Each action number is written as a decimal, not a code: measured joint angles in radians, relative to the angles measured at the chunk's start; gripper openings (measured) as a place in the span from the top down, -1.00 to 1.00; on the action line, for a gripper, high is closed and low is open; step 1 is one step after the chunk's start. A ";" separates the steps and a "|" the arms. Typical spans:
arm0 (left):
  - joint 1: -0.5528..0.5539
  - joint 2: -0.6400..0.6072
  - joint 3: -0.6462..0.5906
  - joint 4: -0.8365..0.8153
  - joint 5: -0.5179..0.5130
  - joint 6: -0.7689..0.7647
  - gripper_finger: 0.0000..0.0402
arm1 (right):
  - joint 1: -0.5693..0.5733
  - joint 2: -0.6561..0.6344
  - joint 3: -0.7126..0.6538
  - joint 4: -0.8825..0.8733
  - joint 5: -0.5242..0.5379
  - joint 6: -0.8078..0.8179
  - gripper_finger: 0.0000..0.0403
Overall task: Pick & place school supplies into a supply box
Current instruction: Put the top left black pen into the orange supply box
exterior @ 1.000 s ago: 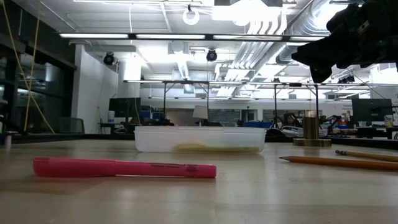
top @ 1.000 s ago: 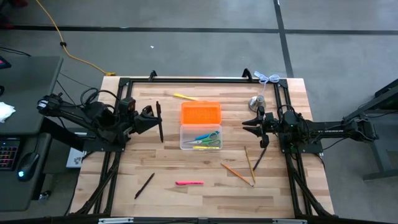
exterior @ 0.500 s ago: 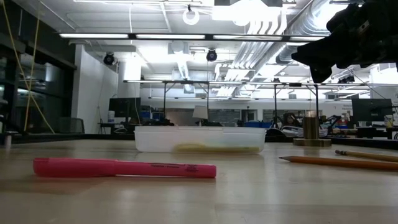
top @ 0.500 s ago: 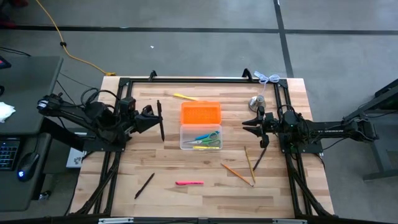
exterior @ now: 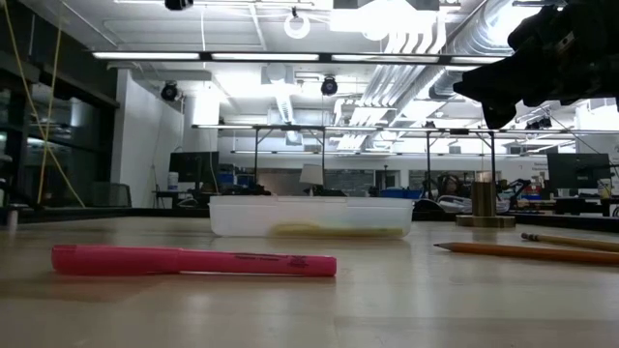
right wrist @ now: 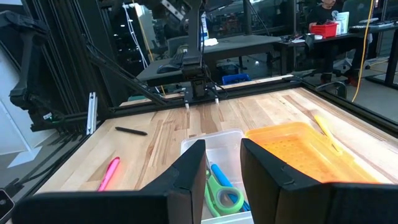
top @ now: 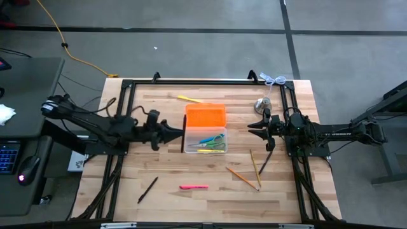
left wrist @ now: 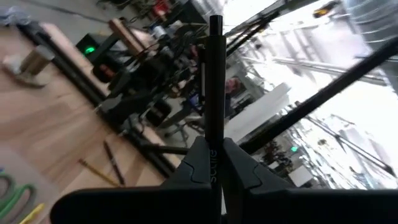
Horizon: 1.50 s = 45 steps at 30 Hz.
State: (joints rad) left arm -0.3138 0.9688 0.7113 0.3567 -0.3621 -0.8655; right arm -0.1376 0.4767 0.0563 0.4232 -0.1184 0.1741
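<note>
The supply box, a clear tray [top: 205,141] with an orange lid [top: 205,116], lies mid-table and holds green scissors [right wrist: 222,194] plus a blue and a yellow pen. My left gripper [top: 177,132] hovers at the box's left edge, shut on a black pen [left wrist: 214,81]. My right gripper [top: 257,127] waits open to the right of the box. Flat on the table lie a yellow pen [top: 189,99], another black pen [top: 148,189], a pink marker [top: 193,187] and two pencils [top: 241,177]. My left gripper pinches the black pen's shaft [left wrist: 214,146] between its two fingers. The fingers are level, come from the table's left and lie across the pen. One long end stands out beyond the fingers; the other stands out on the opposite side. The pen is lifted clear of the table.
A silver bell-shaped object [top: 262,104] stands at the far right near my right arm. A dark pen [top: 267,159] lies beside the pencils. The black frame rails [top: 191,81] run along the table's far edge and both sides. Bare wood lies near the front edge.
My left gripper has gone toward the table's right and down to the box's left edge, rolling its wrist. The black pen, which lay as a long line in the high view, has turned with it and stays held.
</note>
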 joint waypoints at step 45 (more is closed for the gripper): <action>0.415 0.547 0.393 -0.635 0.330 0.243 0.80 | 0.000 0.000 0.000 0.008 0.000 0.002 0.61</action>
State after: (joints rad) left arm 0.1012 1.5156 1.1045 -0.2783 -0.0322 -0.6227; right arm -0.1379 0.4763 0.0563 0.4315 -0.1184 0.1757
